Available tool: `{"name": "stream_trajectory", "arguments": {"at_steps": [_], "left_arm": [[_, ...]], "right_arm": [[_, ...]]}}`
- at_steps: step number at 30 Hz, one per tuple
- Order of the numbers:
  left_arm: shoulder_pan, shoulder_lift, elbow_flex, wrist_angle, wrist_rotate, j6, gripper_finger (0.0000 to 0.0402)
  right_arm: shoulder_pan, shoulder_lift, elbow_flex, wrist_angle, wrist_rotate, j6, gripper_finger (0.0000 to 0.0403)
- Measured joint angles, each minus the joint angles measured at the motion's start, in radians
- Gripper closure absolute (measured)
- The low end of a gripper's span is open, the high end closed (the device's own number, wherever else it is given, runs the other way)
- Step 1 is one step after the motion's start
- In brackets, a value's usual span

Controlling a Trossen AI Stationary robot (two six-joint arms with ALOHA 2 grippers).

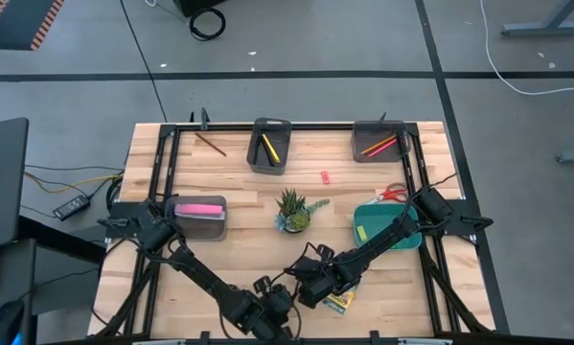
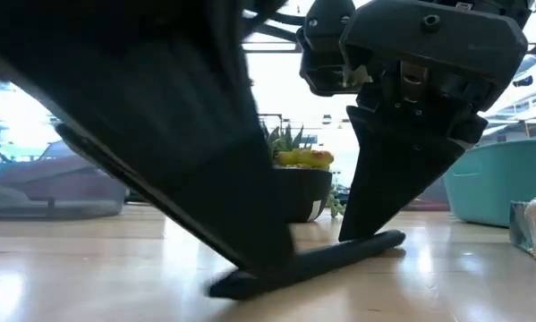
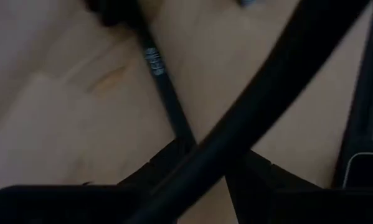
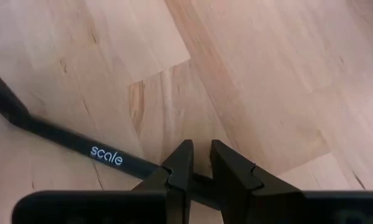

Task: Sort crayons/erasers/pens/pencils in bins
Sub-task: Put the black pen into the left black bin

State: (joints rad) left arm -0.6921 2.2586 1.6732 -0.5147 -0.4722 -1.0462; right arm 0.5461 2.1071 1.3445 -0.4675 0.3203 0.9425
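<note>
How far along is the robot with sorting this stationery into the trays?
Partly done. The dark grey bin holds a yellow pen, and the far-right grey bin holds pencils. In hand: the right end effector is shut on a black pen lying on the table, with the left end effector beside it. Left loose: the crayon box, a pink eraser and a thin stick.

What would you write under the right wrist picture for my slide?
Right gripper pinches one end of a black pen marked "scale", lying on the wooden table.
</note>
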Motion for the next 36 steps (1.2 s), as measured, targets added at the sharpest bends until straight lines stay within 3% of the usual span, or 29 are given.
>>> {"name": "stream_trajectory", "arguments": {"at_steps": [3, 8, 19, 22, 25, 36], "left_arm": [[0.012, 0.0, -0.016, 0.057, 0.045, 0.028, 0.028], [0.022, -0.003, -0.043, -0.014, 0.043, -0.052, 0.0281], [0.034, 0.027, -0.043, 0.018, 0.061, -0.033, 0.0293], [0.035, 0.039, -0.041, 0.017, 0.066, -0.051, 0.0319], [0.037, 0.039, -0.041, 0.012, 0.08, -0.063, 0.037], [0.048, 0.037, -0.018, -0.033, 0.119, -0.074, 0.0375]], "right_arm": [[0.001, 0.0, 0.0, 0.001, 0.003, 0.002, 0.0338], [0.001, 0.0, 0.0, 0.003, 0.004, 0.004, 0.0338], [0.001, 0.0, 0.002, 0.012, 0.018, 0.016, 0.0338], [0.001, 0.001, 0.014, 0.004, 0.018, 0.008, 0.0338], [0.0, -0.007, 0.017, 0.009, 0.013, 0.001, 0.0338], [0.002, -0.215, 0.015, -0.173, 0.048, -0.037, 0.0338]]}}
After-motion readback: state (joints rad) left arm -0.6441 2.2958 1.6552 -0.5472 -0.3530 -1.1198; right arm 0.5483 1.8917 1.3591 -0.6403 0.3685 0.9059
